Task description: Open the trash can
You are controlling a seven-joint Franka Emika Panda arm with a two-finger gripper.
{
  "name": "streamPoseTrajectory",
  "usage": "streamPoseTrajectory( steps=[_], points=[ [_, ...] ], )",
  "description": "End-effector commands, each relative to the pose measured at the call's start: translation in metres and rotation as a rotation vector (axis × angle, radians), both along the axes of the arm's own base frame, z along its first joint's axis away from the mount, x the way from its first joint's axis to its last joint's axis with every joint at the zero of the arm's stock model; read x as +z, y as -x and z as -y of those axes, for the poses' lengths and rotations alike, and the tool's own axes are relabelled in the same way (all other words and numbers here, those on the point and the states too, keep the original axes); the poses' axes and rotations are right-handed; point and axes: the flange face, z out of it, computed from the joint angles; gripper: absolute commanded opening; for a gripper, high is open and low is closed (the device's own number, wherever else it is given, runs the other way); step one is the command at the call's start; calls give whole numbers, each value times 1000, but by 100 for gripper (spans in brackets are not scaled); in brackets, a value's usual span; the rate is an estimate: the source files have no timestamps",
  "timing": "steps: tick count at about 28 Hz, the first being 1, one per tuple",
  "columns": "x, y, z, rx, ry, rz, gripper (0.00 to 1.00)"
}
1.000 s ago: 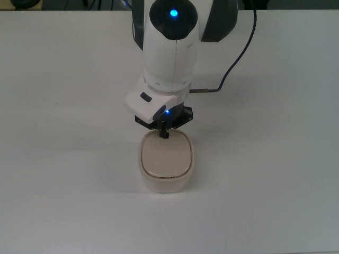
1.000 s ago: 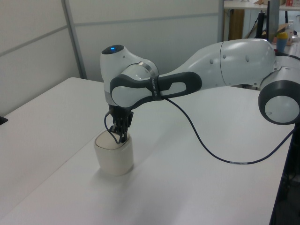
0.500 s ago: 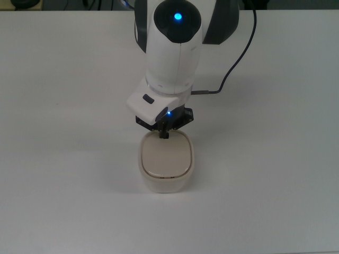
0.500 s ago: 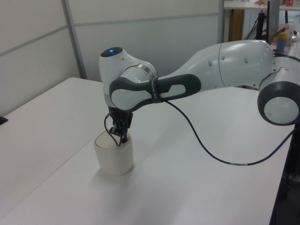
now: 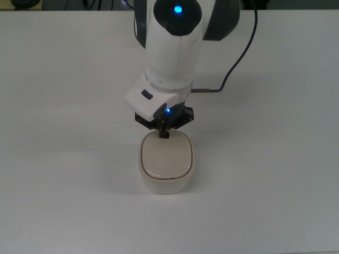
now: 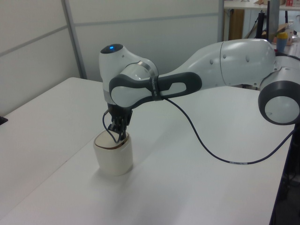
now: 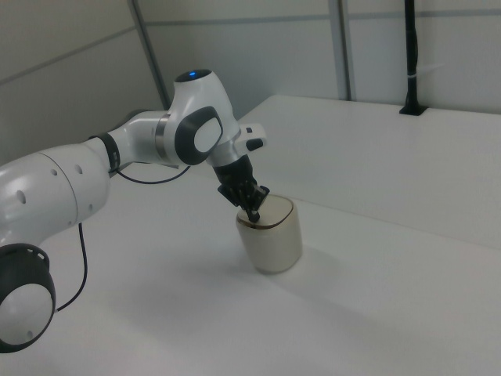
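The trash can (image 5: 166, 163) is a small cream bin standing on the white table. Its smooth lid is slightly open, and a thin dark seam runs round the lid's rim. My gripper (image 5: 164, 134) points straight down with its fingers shut together. The dark tip touches the lid at its edge nearest the arm, covering the spot beneath it. In the left view the gripper (image 6: 119, 136) rises with the lid of the trash can (image 6: 113, 154). In the right view the gripper (image 7: 254, 213) meets the trash can (image 7: 272, 235) at the lid's left edge.
A black cable (image 5: 233, 63) trails from the arm across the table (image 5: 275, 174) behind the can. A wall panel (image 6: 37, 56) stands past the table's far edge in the left view. A dark post (image 7: 410, 55) rises at the table's far edge in the right view.
The gripper tip has stayed on the lid's edge while the arm's wrist shifted slightly. A dark seam now shows round the lid's rim in the left view.
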Motion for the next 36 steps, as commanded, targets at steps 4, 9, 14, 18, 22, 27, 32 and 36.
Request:
streamPoseTrajectory(
  steps=[4,9,14,18,22,27,32,36],
  points=[
    [58,20,24,-68,2,42,0],
    [100,43,46,-95,1,17,5],
    [134,70,66,-52,-5,-36,47],
    [145,84,76,-53,-7,-74,100],
    [157,96,87,-54,-3,-93,100],
    [159,105,97,-21,2,-140,100],
    [161,112,110,-13,4,-176,100],
    [170,117,113,-7,3,-166,100]
  ],
)
